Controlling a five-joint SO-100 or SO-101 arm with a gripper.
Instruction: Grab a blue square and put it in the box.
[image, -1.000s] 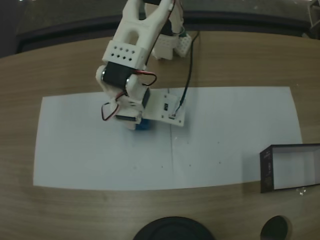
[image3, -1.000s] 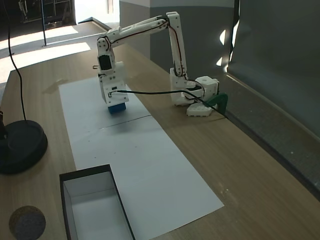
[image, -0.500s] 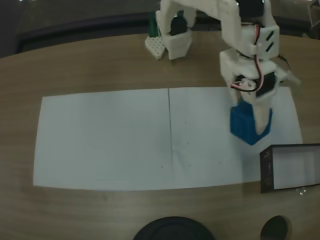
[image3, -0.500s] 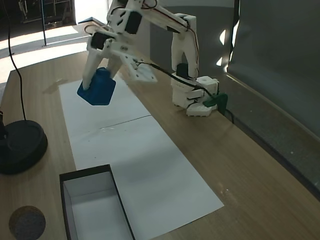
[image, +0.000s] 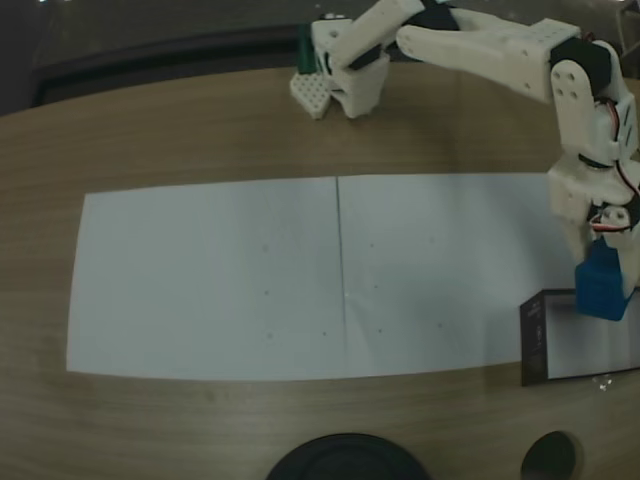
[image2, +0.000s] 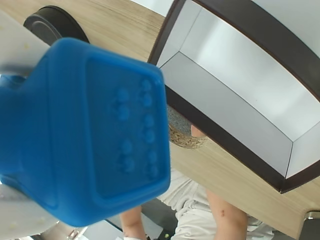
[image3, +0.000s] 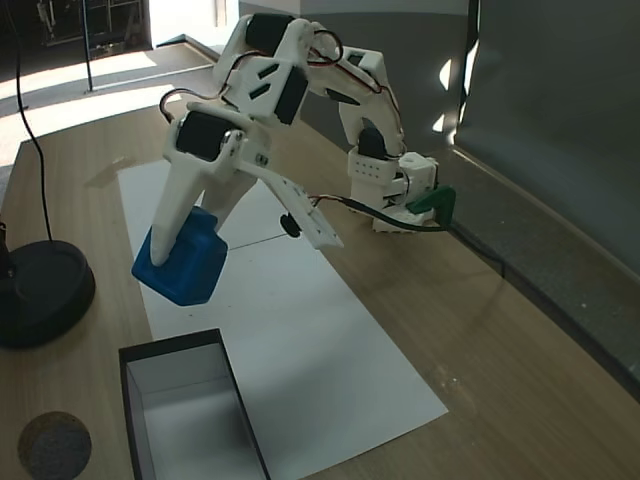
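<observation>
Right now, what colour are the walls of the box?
Black outside, with a pale whitish inside; the box shows this best in a fixed view.

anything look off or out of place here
Nothing stands out. The small bright blue cube is held in the white gripper, tilted in the air short of the shallow black-walled box, which sits upright and intact, partly on the white paper sheet. Nothing is spilled or damaged.

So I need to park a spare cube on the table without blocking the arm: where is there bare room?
The white paper is bare between its left edge and the box in a fixed view. The wood strip between the paper and the arm's base is free too. It is crowded at the box, where the gripper holds the blue square.
</observation>
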